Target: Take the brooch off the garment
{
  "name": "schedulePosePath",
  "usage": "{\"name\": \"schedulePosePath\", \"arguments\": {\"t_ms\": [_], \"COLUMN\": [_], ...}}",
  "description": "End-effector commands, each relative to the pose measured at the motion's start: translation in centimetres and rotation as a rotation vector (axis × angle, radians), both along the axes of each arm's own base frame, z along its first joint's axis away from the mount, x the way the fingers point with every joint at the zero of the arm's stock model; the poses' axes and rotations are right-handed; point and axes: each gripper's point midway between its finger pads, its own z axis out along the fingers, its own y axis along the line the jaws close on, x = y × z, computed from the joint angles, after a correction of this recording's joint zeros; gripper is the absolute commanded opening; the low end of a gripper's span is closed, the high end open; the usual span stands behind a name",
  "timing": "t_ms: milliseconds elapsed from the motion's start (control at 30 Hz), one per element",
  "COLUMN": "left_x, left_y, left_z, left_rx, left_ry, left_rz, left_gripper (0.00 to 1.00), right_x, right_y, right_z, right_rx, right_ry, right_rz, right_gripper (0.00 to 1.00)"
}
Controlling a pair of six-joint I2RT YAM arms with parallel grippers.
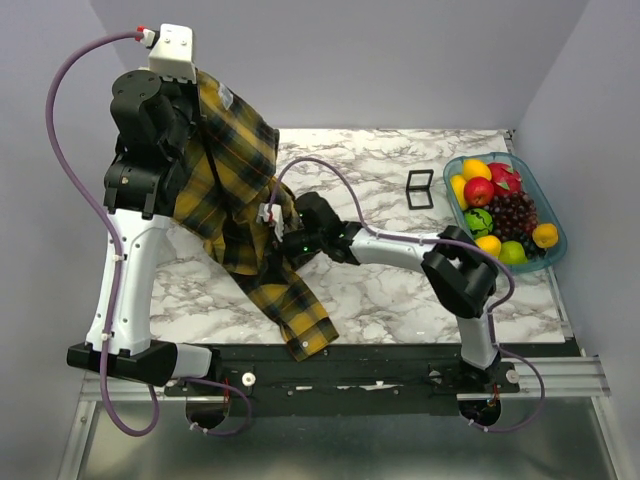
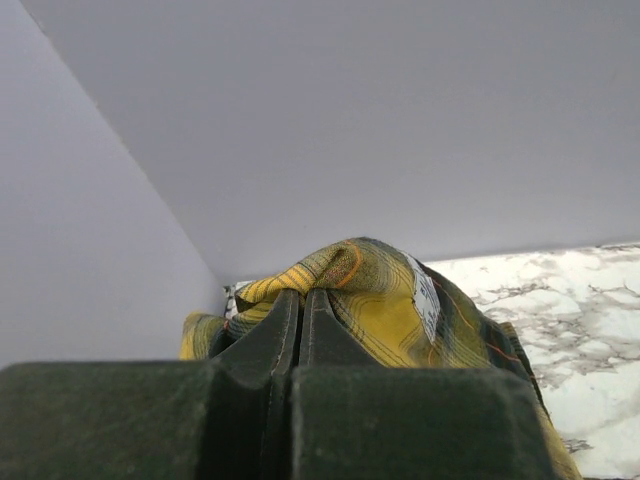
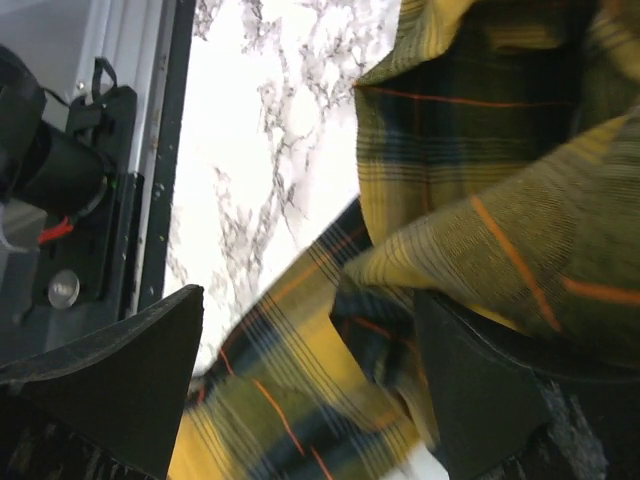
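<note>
The left arm [image 1: 128,285] has white moulded shells and bulky black joint housings; the right arm [image 1: 400,245] matches. A thin purple cable [image 1: 55,110] loops along each. Black base blocks [image 1: 130,362] meet a dark rail [image 1: 340,375]. The right hand [image 3: 310,300] has matte black wedge-shaped fingers [image 3: 110,370].

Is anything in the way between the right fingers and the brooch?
The brooch shows in no view. Folds of the plaid shirt, hung from the shut left fingers, lie between the open right fingers and probably hide it.

Matt woven garment [image 1: 238,150], glossy marble tabletop [image 1: 400,300]
</note>
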Motion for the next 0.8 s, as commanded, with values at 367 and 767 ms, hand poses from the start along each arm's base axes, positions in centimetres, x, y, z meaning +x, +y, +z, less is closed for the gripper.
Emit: {"name": "schedulePosePath", "arguments": {"t_ms": [367,767], "left_x": [-1.9,-3.5], "left_y": [1.9,1.6], "left_z": [2.0,0.4], "left_rx": [-0.019,0.038], "left_ry": [-0.034,-0.033], "left_rz": [0.081,0.036], "left_gripper": [0.0,0.0], "right_x": [8.8,16.8], "right_y": [4.8,-14.9], "right_z": [-0.1,7.1], "right_rx": [-0.043,-0.168], "right_ry": [0.068,-0.147], "right_rz": [-0.469,-0.706], "right_gripper": [0.25,0.0]}}
